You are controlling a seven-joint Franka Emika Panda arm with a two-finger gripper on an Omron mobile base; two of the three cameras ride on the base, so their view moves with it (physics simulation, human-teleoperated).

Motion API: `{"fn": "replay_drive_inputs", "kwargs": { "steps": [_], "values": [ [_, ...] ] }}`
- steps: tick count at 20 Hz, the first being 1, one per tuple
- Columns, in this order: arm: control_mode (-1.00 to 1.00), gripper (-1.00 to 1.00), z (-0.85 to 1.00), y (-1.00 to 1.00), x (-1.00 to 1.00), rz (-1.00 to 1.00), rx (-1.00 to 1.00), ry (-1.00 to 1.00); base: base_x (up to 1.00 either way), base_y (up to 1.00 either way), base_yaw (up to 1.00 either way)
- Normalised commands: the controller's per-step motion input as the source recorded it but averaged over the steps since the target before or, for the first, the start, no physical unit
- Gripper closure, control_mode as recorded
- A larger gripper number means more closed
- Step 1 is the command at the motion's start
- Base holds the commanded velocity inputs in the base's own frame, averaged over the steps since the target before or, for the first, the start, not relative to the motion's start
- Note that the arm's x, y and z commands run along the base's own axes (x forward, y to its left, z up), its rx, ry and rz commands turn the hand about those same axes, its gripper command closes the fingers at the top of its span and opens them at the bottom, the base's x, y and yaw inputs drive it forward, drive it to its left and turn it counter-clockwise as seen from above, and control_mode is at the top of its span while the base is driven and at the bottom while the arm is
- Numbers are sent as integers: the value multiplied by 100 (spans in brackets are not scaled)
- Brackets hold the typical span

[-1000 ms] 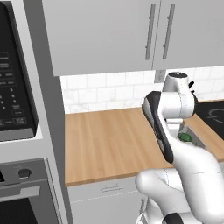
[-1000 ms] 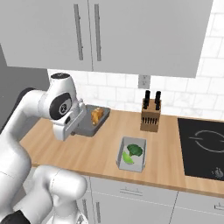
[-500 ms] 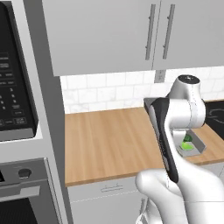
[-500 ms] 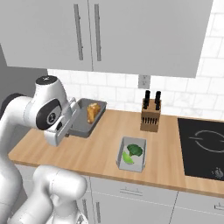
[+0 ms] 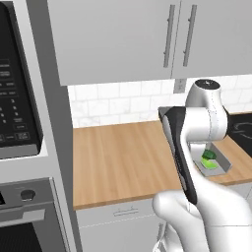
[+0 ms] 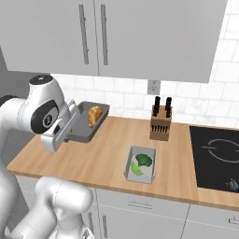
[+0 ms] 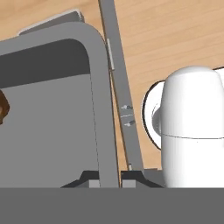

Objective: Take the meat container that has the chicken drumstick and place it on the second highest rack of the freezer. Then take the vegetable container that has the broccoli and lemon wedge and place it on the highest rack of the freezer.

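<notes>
The grey meat container (image 6: pixel 83 132) hangs tilted a little above the wooden counter (image 6: pixel 107 161), with the orange-brown chicken drumstick (image 6: pixel 94 115) in its far end. My gripper (image 6: pixel 71 136) is shut on its near rim. In the hand view the gripper (image 7: pixel 110 177) pinches that rim (image 7: pixel 99 87), and the drumstick (image 7: pixel 2 109) peeks in at the left edge. The vegetable container (image 6: pixel 140 164) rests on the counter to the right, holding the broccoli (image 6: pixel 144 160) and the lemon wedge (image 6: pixel 135 169). Past my arm it appears again as the vegetable container (image 5: pixel 212 163). The freezer is out of view.
A knife block (image 6: pixel 160 123) stands by the tiled back wall and a black cooktop (image 6: pixel 215 156) lies at the right. Wall cabinets (image 6: pixel 135 37) hang above the counter. A microwave (image 5: pixel 17 88) and an oven (image 5: pixel 24 216) fill the tall unit on the left.
The arm has swung left in the right base view, carrying the meat container slightly left and nearer. In the left base view it uncovers more of the vegetable container.
</notes>
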Motion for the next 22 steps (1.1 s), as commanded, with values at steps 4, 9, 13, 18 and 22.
{"fn": "replay_drive_inputs", "kwargs": {
  "steps": [4, 9, 13, 18, 22],
  "values": [
    [-100, 100, 0, 0, -1, 4, -4, 4, 0, 0, 0],
    [-100, 100, 0, -2, 0, 2, -1, 2, 0, 0, 0],
    [-100, 100, 0, 0, 0, 0, 0, 0, 0, 0, 0],
    [100, 100, 0, 0, 0, 0, 0, 0, -27, -2, 3],
    [100, 100, 0, 0, 0, 0, 0, 0, -98, -32, 25]
  ]
}}
